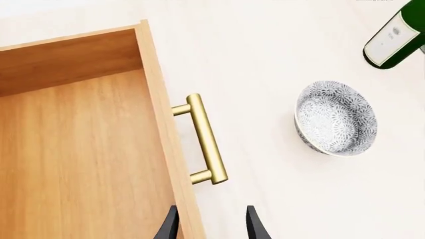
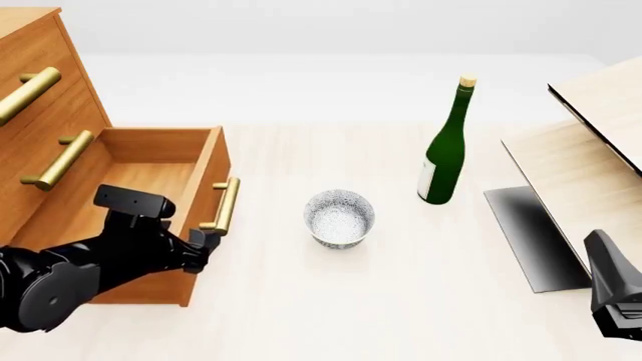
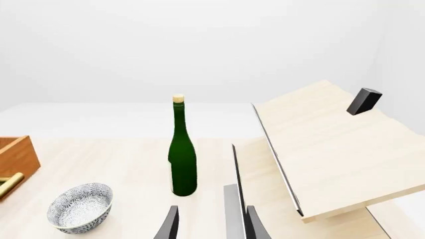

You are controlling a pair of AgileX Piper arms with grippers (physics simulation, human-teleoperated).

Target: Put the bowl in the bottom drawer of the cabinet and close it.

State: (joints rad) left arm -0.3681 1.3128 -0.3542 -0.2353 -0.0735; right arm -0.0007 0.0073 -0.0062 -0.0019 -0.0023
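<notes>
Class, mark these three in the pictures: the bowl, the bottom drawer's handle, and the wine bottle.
bowl [image 2: 339, 218], front view, inside of the bowl.
bottom drawer's handle [image 1: 206, 139], left wrist view, middle of the brass bar.
wine bottle [image 3: 183, 164], right wrist view, green body.

Right gripper [image 3: 211, 226] fingertips cropped (likewise left gripper [image 1: 211, 226]); cabinet [image 2: 40, 113] cut off.

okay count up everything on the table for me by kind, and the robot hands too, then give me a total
Cabinets: 1, the cabinet, its bottom drawer pulled open
Bowls: 1, the bowl
Bottles: 1, the green wine bottle
Pale wood slanted panels: 2
Robot hands: 2, left hand, right hand
Total: 7
</notes>
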